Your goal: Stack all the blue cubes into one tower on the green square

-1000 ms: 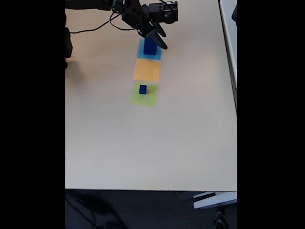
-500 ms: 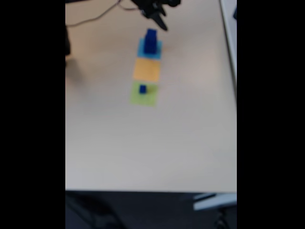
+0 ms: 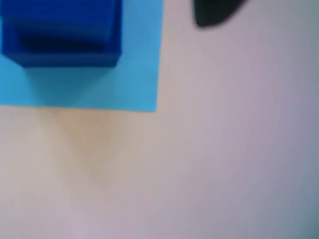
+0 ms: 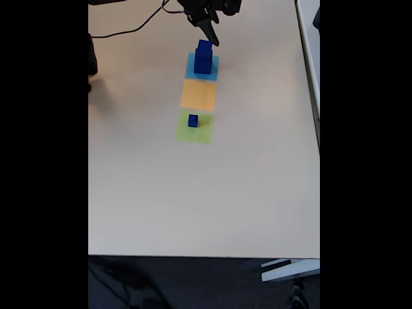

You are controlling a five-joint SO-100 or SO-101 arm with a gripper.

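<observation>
1. in the fixed view the table (image 4: 206,193) is pale beige, with three flat squares lying in a line down its upper middle.
2. the light-blue square (image 4: 203,66) is farthest up, the orange square (image 4: 198,94) sits just below it, and the green square (image 4: 194,127) is nearest the bottom of the picture.
3. a short stack of blue cubes (image 4: 203,56) stands on the light-blue square, a narrower cube on top of a wider one.
4. one small blue cube (image 4: 193,120) sits alone on the upper part of the green square, well apart from the stack.
5. the gripper (image 4: 211,33) hangs at the top edge of the fixed view, just above the stack and clear of it; its dark fingers point down toward the cubes and hold nothing, though i can't tell how wide the jaws stand.
6. a black cable (image 4: 132,29) trails across the table's top left.
7. the wrist view is blurred: the stack (image 3: 62,32) fills the top left corner on the light-blue square (image 3: 134,74), and a dark fingertip (image 3: 214,12) pokes in at the top edge over bare table (image 3: 224,149).
</observation>
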